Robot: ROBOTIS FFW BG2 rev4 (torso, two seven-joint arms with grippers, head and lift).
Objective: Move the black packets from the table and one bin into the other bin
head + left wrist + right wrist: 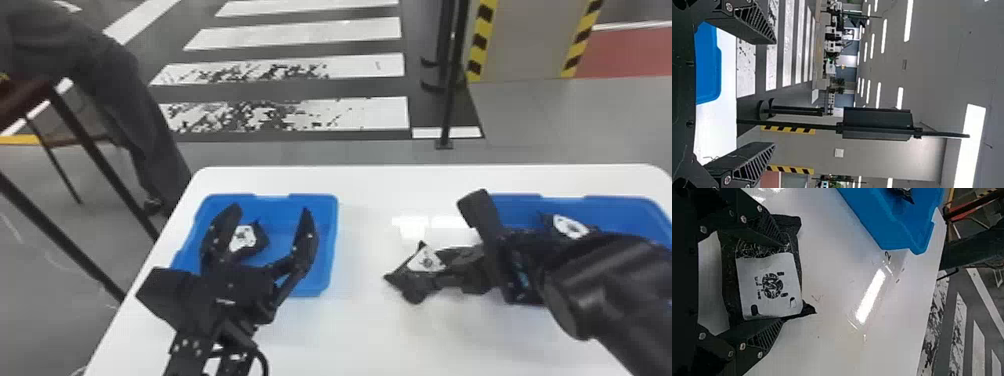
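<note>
The right end effector point(421, 272) is closing around a black packet point(770, 286) over the desk point(370, 330), its arm point(600, 280) crossing before one blue bin point(595, 204), while the left end effector point(270, 210) gapes above another bin point(327, 240) holding a packet point(243, 239).

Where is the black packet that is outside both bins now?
In the head view, the packet is at the right hand, in the gap between the left blue bin and the right blue bin.

From my remote station I see a bright scene, with white ceiling lights point(970, 145) glowing in the left wrist view, a hard glare streak point(870, 296) across the table point(840, 344), and soft, faint shadows.
</note>
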